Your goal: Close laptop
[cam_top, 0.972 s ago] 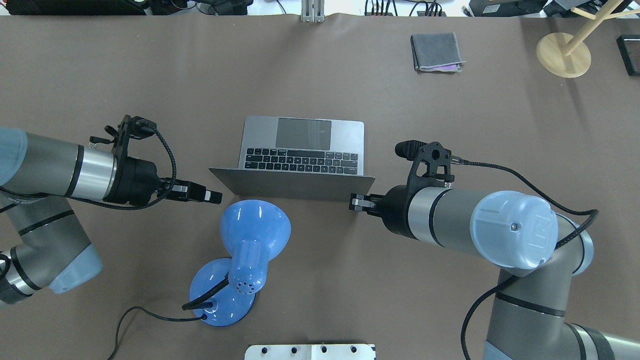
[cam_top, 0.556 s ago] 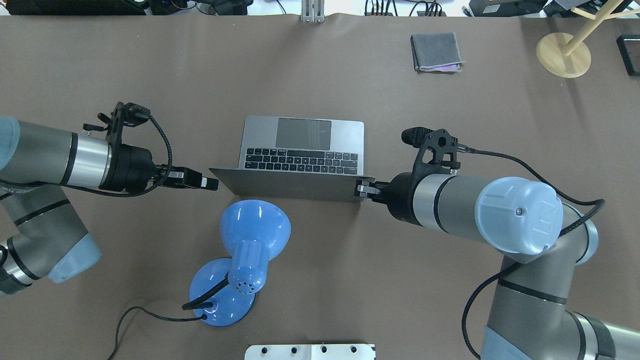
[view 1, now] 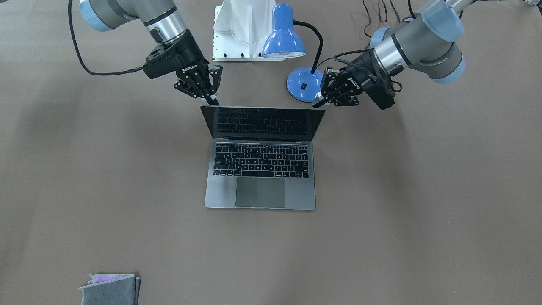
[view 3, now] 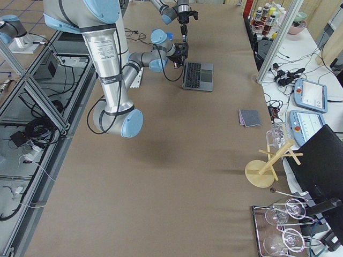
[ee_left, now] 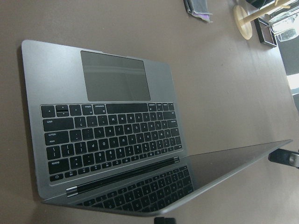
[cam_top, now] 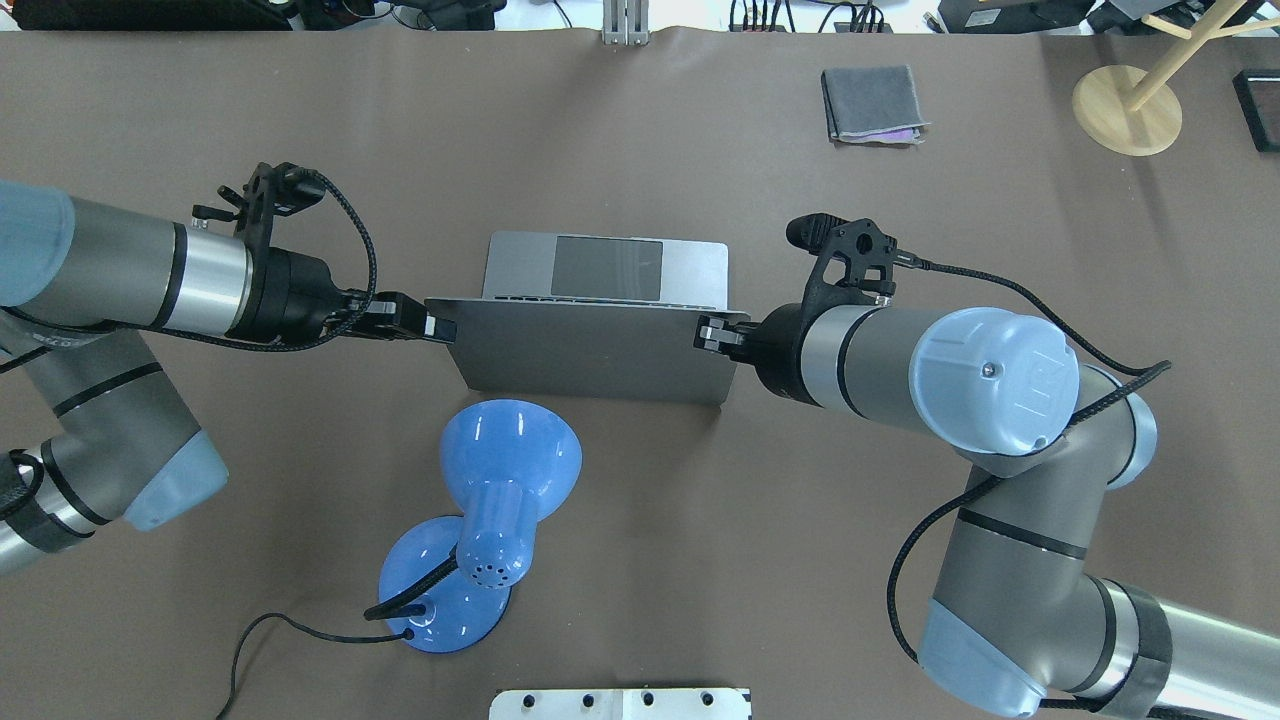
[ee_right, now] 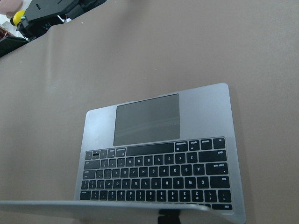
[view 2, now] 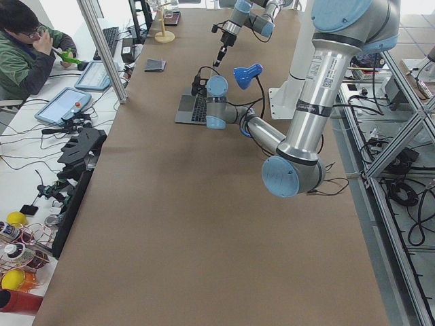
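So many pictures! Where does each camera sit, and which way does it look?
Front: across the table, facing the robot; right arm at picture-left, left arm at picture-right.
Overhead: behind the robot, looking down; both arms flank the laptop.
Left side: table's end; left arm nearest.
Right side: opposite end; right arm nearest.
Left wrist: on that arm, looking across the laptop; almost no robot shows.
Right wrist: likewise, from the other side.
Shared: all see the laptop.

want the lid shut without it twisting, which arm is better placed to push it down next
Right, narrowly: the right pincer sits against the back of the laptop lid, inside its corner; the left pincer only meets the outer corner, with the blue lamp close behind.
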Robot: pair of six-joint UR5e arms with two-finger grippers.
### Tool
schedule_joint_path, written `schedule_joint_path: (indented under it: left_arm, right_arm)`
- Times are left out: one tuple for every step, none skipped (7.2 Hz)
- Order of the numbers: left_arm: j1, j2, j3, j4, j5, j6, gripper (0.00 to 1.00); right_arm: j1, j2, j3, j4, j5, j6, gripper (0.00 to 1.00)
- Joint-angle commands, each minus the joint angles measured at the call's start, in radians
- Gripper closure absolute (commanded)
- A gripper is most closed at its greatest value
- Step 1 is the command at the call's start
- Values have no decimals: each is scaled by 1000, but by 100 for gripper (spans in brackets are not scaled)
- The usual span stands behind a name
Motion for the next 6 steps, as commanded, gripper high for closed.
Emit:
schedule_joint_path:
  left_arm:
    - [-29, -54, 64, 3, 0, 3, 100]
    - [-42, -79, 101, 4, 0, 5, 100]
    - [-52, -102, 142, 3, 4, 6, 100]
    - [-50, -103, 152, 4, 54, 24, 100]
    - [-50, -115, 182, 4, 68, 41, 100]
    - [-50, -155, 237, 6, 91, 41, 100]
  right_arm:
    - [47, 48, -83, 2, 1, -17, 100]
    - [67, 81, -131, 4, 4, -20, 100]
    - [83, 108, -163, 4, 13, -25, 100]
    - [98, 137, -212, 4, 13, -23, 100]
    - [116, 174, -277, 8, 13, -29, 100]
    - [124, 229, -361, 11, 13, -32, 100]
